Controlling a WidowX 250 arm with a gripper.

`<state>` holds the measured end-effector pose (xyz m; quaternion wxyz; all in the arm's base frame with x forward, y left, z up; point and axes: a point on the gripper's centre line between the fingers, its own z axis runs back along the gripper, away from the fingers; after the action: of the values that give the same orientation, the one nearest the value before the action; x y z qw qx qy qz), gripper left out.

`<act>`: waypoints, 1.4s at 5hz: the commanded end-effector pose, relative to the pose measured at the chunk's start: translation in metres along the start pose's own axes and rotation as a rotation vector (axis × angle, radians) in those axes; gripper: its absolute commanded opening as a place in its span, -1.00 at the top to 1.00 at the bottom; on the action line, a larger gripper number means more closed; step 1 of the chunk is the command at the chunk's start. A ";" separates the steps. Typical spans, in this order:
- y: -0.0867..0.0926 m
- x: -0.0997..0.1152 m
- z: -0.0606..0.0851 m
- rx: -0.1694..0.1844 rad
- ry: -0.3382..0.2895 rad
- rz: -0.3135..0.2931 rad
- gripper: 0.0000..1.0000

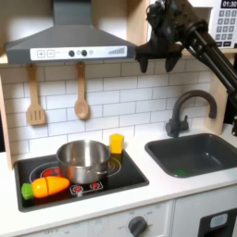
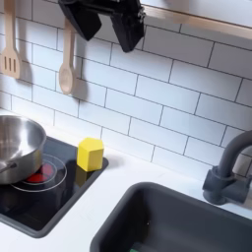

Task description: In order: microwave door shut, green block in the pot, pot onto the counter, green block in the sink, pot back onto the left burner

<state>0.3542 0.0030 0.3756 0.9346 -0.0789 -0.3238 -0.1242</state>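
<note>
Pot [image 1: 83, 159] — shiny steel, lidless, upright with its mouth facing up — sits on the black cooktop [image 1: 120, 176] between its burners in the first exterior view; what lies inside cannot be told. An orange carrot toy [image 1: 48, 186] lies at the cooktop's front left corner, a yellow block [image 2: 91, 154] near its back right corner. The sink [image 1: 199, 154] basin holds a small green object. The gripper [image 2: 102, 26] hangs high by the tiled wall, fingers spread, holding nothing.
</note>
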 end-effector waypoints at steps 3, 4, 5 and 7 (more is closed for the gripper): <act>-0.008 0.019 0.014 -0.005 -0.080 -0.008 -1.00; -0.012 0.026 0.013 -0.011 -0.097 -0.017 -1.00; -0.011 0.029 0.016 0.001 -0.123 -0.015 -1.00; -0.015 0.041 0.018 0.000 -0.165 -0.029 -1.00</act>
<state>0.3717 -0.0146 0.4143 0.9037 -0.0842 -0.3989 -0.1306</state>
